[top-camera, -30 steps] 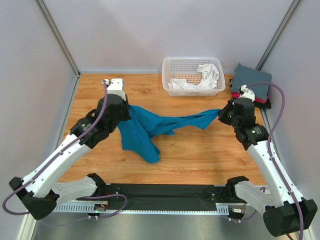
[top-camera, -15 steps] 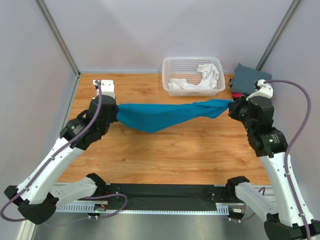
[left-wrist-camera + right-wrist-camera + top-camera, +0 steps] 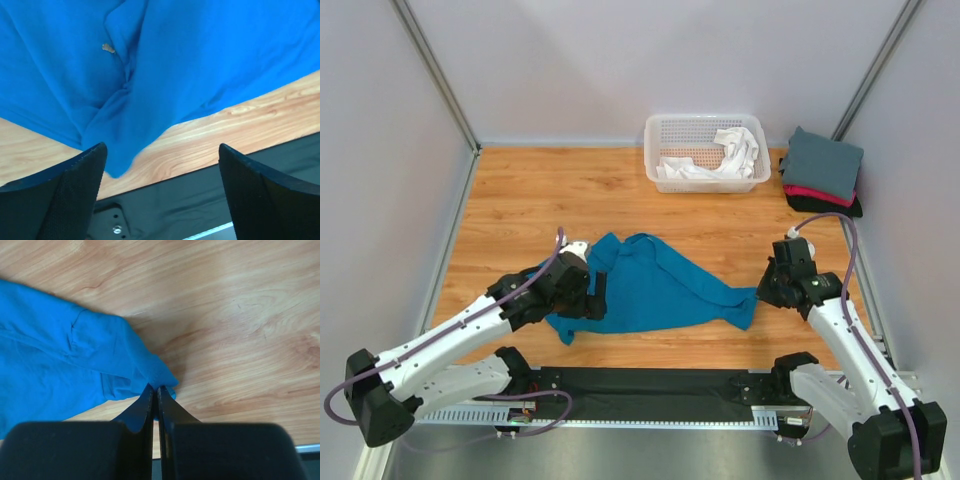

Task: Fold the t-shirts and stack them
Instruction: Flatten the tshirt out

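A teal-blue t-shirt (image 3: 660, 290) lies crumpled on the wooden table, towards the near edge. My left gripper (image 3: 598, 297) hovers over its left part, jaws wide open and nothing between them (image 3: 161, 146); below them I see teal cloth (image 3: 200, 60). My right gripper (image 3: 760, 292) is shut on the shirt's right tip, the cloth (image 3: 55, 355) pinched at its fingertips (image 3: 155, 386). At the back right sits a stack of folded t-shirts: slate-grey (image 3: 823, 160) on top, then red-pink (image 3: 817, 193), then black (image 3: 840, 207). A white t-shirt (image 3: 735, 150) lies in the basket.
The white lattice basket (image 3: 700, 118) stands at the back, centre-right. A black mat (image 3: 650, 385) runs along the near edge between the arm bases. Grey walls enclose the table on three sides.
The teal shirt hung stretched in the air between both grippers; it now lies on the table nearer the front. Both arms came down and forward, and the left gripper opened and let go.
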Robot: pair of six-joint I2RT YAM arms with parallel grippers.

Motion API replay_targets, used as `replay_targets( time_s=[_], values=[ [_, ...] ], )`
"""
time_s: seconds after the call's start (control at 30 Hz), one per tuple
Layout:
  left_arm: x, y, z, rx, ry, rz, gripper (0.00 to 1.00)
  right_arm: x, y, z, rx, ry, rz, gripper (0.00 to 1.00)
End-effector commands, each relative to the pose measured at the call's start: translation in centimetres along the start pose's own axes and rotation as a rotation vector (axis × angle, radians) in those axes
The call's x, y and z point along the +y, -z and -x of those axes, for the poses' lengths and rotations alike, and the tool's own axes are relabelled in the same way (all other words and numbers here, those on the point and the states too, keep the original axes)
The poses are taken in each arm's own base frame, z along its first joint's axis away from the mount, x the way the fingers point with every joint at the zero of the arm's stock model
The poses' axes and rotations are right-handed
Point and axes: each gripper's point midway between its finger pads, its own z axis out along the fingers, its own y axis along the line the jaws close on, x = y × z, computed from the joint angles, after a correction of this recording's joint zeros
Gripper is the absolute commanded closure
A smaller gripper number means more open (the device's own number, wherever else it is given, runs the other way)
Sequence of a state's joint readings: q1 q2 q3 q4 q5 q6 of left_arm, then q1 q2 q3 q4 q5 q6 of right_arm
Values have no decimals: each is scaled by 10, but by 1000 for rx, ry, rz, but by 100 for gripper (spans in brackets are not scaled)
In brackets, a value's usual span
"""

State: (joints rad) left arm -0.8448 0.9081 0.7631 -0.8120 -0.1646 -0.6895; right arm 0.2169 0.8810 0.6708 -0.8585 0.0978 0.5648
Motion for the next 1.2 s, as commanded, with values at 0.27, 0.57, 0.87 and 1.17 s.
replay_targets(
  time_s=[0.27,0.57,0.87,1.17],
  values=[
    [48,2,91,-272,372,173,0,20,-2,9,-18,-73,81,99],
    [32,-58,158,-265,327,101,4,21,-6,18,-46,-58,70,100],
    [39,-115,157,-141,361,196,9,-26,5,39,-116,-220,-130,79],
    [95,-69,82,-84,572,406,6,57,47,96,-210,-5,279,0]
  ],
)
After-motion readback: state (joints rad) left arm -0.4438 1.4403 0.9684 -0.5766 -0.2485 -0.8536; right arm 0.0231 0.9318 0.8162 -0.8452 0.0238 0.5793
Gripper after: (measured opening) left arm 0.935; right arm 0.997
